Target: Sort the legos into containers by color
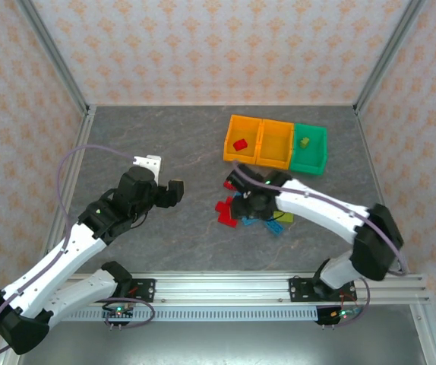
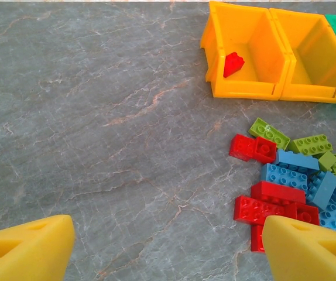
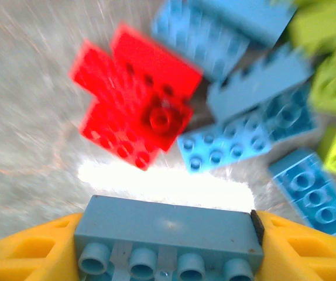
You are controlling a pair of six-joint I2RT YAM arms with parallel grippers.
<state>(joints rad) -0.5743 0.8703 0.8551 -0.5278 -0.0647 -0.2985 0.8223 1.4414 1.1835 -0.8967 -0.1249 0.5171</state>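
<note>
1. My right gripper [image 1: 239,182] is clamped on a blue brick [image 3: 167,225]. In the right wrist view the brick sits at the bottom of the frame, its long axis running left to right across the gap, with a yellow pad [image 3: 308,246] against each short end.
2. Below it lies the loose pile of legos [image 2: 285,175], red, blue and yellow-green, in the lower right of the left wrist view and just below the containers.
3. In the top view the row of bins stands just up and right of my right gripper. The left orange bin [image 1: 244,128] has a red brick [image 1: 239,144], the green bin [image 1: 314,156] has a yellow-green brick [image 1: 304,141], and the middle orange bin [image 1: 276,144] has none.
4. I judge the blue brick belongs in that middle bin, a short carry toward the upper right.
5. My left gripper [image 1: 175,192] hangs with its fingers apart and nothing between them, well left of the pile. The right arm is the nearer one.
</note>
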